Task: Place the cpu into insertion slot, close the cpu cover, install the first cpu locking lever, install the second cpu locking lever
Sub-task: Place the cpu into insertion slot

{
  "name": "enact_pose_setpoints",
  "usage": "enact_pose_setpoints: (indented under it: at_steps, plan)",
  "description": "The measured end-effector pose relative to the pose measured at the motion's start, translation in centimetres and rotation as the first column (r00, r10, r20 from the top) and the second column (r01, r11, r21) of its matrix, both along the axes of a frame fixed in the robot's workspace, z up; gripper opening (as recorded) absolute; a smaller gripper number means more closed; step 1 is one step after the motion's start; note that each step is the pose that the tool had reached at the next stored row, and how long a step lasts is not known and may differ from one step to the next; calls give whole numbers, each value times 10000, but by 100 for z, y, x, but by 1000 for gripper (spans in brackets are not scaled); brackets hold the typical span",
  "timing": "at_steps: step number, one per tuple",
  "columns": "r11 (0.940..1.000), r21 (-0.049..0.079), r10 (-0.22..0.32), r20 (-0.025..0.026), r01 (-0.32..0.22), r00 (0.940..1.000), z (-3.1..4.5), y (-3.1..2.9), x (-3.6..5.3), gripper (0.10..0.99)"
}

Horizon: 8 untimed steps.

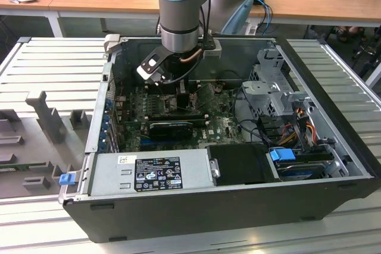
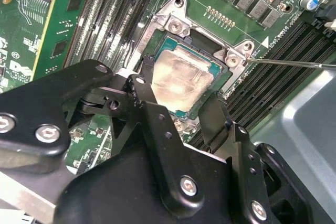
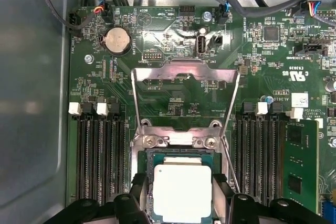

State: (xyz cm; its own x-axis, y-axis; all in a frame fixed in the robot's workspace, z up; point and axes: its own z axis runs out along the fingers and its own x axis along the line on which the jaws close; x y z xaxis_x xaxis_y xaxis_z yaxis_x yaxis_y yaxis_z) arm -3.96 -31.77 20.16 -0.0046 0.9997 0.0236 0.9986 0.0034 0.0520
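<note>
- The cpu (image 3: 182,192) lies flat in the insertion slot (image 3: 176,140), its pale metal face up, square within the socket's silvery rim; the second wrist view shows the chip (image 2: 181,74) in the same seat.
- The gripper (image 3: 181,199) sits right down on the chip and brackets it on 2 opposite sides; it is open and has let go of the chip.
- The cpu cover (image 3: 184,69) is swung open, away from the socket, its square cut-out framing bare green board.
- 2 thin lever rods stick out from socket corners, unlatched, over the memory slots (image 2: 286,72).
- Long black memory slots (image 3: 97,156) run along both sides of the socket on the green motherboard (image 3: 173,45), with a coin battery (image 3: 117,40) beyond the cover.
- In the exterior view the arm (image 1: 181,4) reaches down into the open computer case (image 1: 238,206), the gripper (image 1: 181,90) low over the board, behind the black graphics card (image 1: 172,128) and the grey power supply (image 1: 149,173).
</note>
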Motion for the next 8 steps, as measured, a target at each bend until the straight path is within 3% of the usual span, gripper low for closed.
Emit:
enact_pose_setpoints:
  at_steps: [4,8]
  plan:
    - [10000,20,-1,0,1,10000,0,5,3,608]
    - [10000,18,-1,0,1,10000,46,5,3,608]
